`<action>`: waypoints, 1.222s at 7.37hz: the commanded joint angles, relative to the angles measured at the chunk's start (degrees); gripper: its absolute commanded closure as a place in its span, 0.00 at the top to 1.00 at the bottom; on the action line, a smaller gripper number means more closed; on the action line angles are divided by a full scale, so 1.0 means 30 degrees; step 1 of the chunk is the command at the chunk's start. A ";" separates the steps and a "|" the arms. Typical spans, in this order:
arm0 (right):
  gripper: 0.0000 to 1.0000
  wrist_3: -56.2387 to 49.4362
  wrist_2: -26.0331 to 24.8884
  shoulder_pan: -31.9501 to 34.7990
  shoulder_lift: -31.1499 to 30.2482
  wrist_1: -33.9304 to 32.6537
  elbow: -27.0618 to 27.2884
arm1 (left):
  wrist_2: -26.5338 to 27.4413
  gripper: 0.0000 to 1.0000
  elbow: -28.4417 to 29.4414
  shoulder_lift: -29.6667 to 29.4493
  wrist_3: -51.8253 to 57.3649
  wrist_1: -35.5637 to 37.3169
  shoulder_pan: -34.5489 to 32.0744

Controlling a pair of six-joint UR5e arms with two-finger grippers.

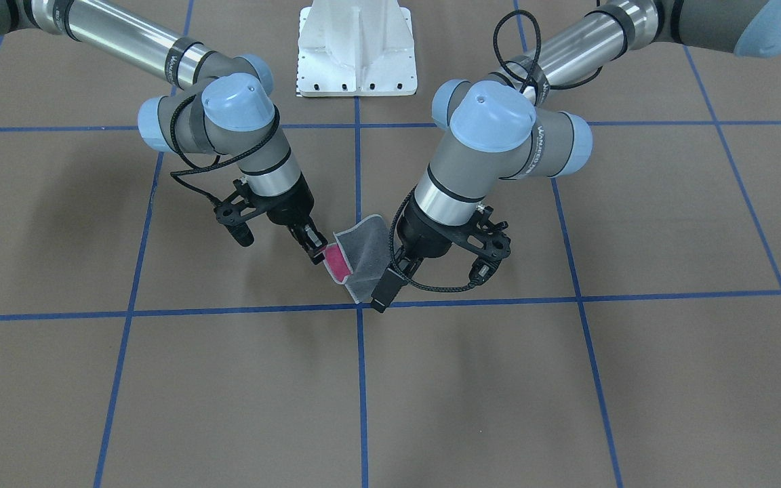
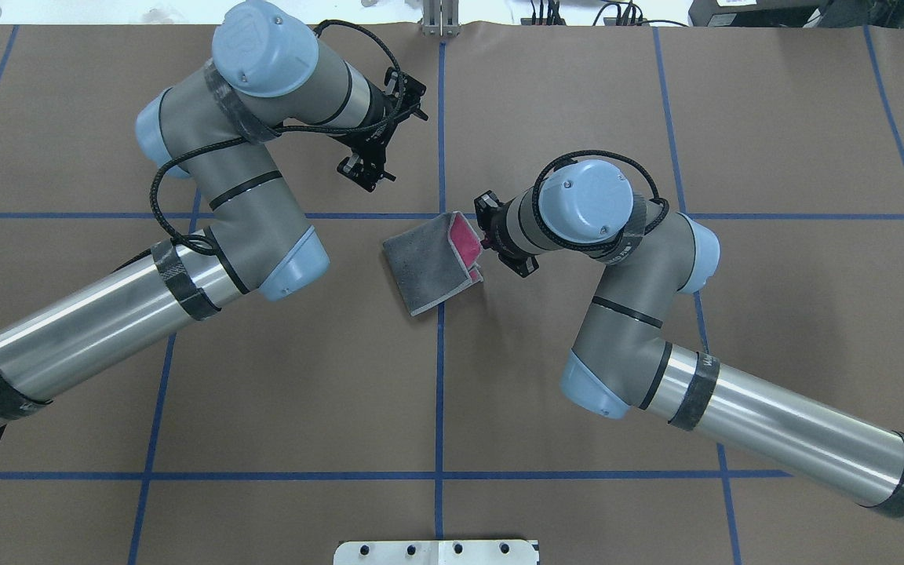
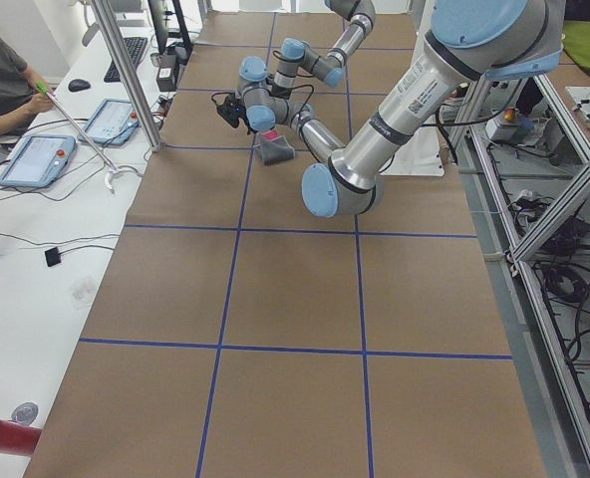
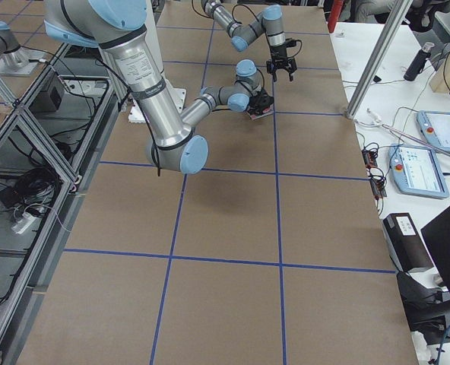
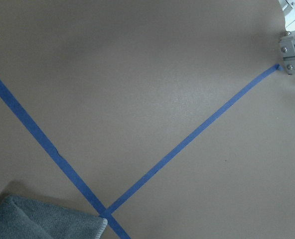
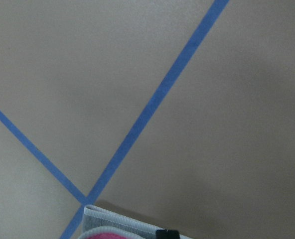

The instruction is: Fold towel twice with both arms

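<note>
Presently one towel (image 1: 363, 254), two grippers: right gripper (image 1: 317, 252) pinches its pink edge; left gripper (image 1: 381, 297), nothing.

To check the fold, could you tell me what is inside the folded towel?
Only its pink face shows inside the towel, at the open edge by the right end effector. The grey top layer covers the rest.
</note>
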 commanded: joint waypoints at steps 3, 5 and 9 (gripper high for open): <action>0.69 -0.0006 0.0118 0.0012 0.0225 0.0897 -0.0780 | -0.0029 0.99 -0.0069 0.0000 -0.0008 0.0080 -0.0020; 0.99 0.0139 0.0206 0.0012 0.0167 0.0897 -0.0053 | -0.0058 0.99 -0.0098 0.0000 -0.0038 0.0081 -0.0020; 0.96 0.1540 -0.0376 -0.1334 -0.0801 0.0838 0.1185 | -0.0088 0.99 -0.0098 0.0088 0.0021 0.0081 -0.0020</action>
